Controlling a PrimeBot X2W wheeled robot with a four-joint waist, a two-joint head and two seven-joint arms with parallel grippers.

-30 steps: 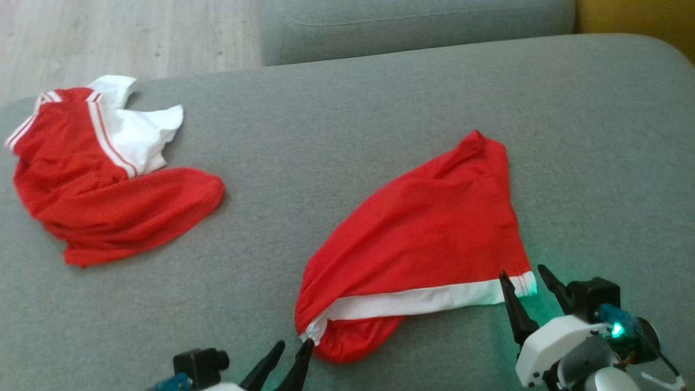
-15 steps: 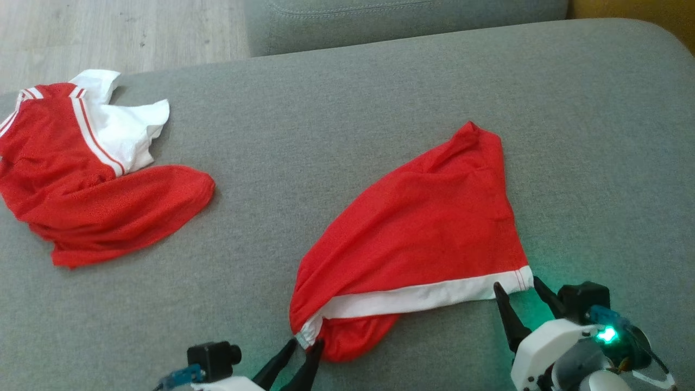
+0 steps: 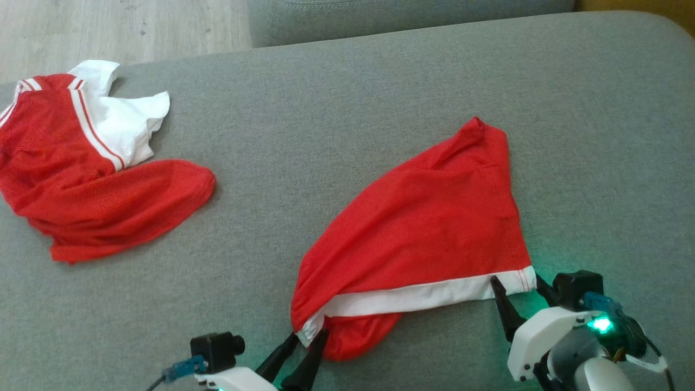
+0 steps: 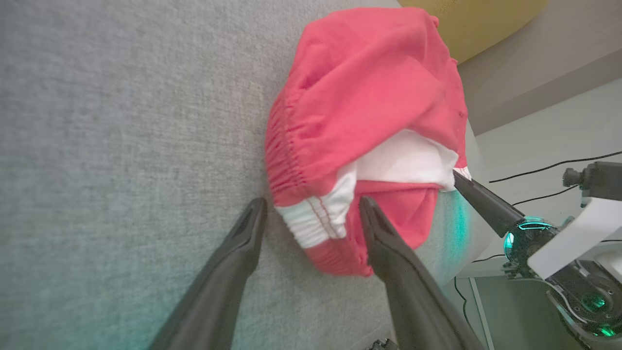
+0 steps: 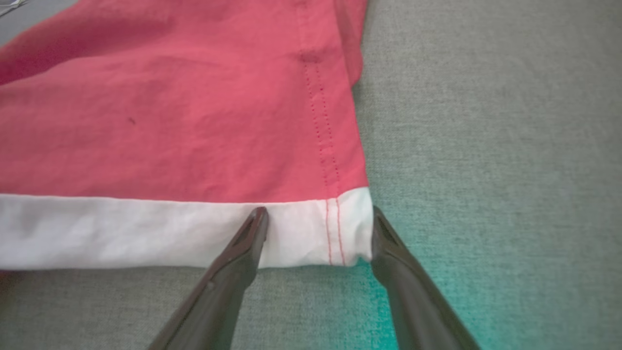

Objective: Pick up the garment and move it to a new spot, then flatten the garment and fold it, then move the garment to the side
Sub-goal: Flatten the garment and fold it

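The garment (image 3: 429, 217) is a pair of red shorts with a white band (image 3: 412, 296) along its near edge, lying spread on the grey cushion (image 3: 347, 108). My left gripper (image 3: 309, 335) is open, and its fingers straddle the band's gathered left corner. In the left wrist view the garment (image 4: 369, 82) bunches between the left gripper (image 4: 312, 201) fingers. My right gripper (image 3: 515, 281) is open at the band's right corner. The right wrist view has the garment (image 5: 170, 121) flat, with the right gripper (image 5: 318, 211) straddling the stitched white corner.
A second red and white garment (image 3: 92, 168) lies crumpled at the cushion's far left. Wooden floor (image 3: 108, 27) and another grey cushion (image 3: 407, 16) lie beyond the far edge. Bare grey fabric stretches between the two garments and to the right.
Both grippers have barely moved, and the band's two corners sit between their open fingers. The head camera has shifted slightly. The garment lies as before.
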